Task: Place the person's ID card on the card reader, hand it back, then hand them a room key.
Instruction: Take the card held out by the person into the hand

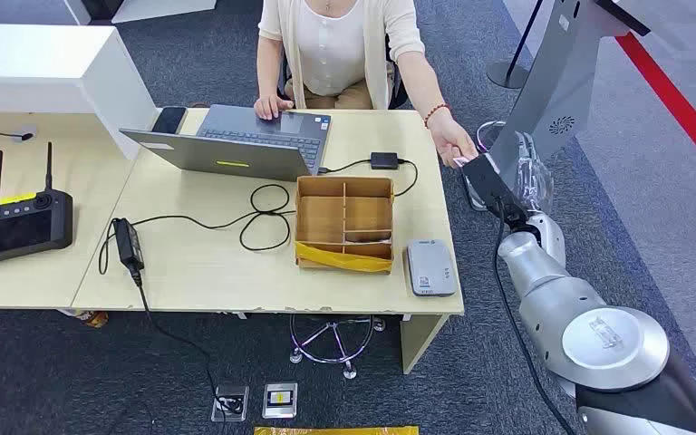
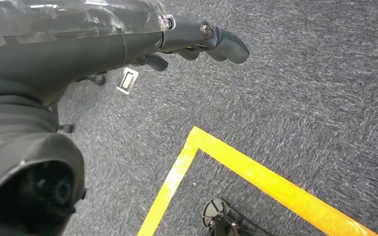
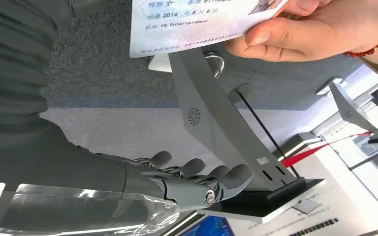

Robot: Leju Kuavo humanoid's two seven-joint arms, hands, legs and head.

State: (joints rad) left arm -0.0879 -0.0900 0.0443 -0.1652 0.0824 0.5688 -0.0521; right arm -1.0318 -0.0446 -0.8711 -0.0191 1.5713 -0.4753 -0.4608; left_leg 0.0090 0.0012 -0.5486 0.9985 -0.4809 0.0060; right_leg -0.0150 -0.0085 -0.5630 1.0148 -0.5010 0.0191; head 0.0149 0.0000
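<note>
Fingers (image 3: 197, 172) of the empty right hand (image 3: 177, 179) lie apart beside the person's hand (image 3: 315, 29), which holds the half cut-off ID card (image 3: 197, 22).

You see the ID card (image 3: 202, 22) as smooth, lightly glossy plastic with printed text; the right hand (image 3: 197, 179) shows matt grey plastic fingers with a bare metal screw; the left hand (image 2: 197, 42) looks the same; the table (image 1: 199, 263) is pale, smooth wood laminate; the compartment box (image 1: 344, 222) is matt brown cardboard; the card reader (image 1: 430, 267) is matt grey plastic; the floor (image 2: 285, 83) is rough grey carpet.
</note>
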